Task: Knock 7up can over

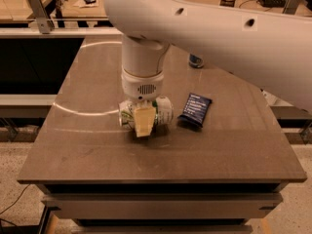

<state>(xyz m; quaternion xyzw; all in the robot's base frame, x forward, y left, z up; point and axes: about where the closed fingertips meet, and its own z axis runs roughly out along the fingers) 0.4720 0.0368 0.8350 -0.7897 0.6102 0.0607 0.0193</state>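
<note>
The cylindrical green-and-white 7up can (163,112) is laid on its side mid-way across the smooth tabletop (97,152), long axis parallel to the front edge. The hand (144,125) is held against it; its spread cannot be told.

High close view down onto table (97,150), gripper (145,123) centre-left

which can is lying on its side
The white-and-green 7up can, lying sideways directly below the gripper. The blue can farther back appears upright, mostly hidden behind the arm.
</note>
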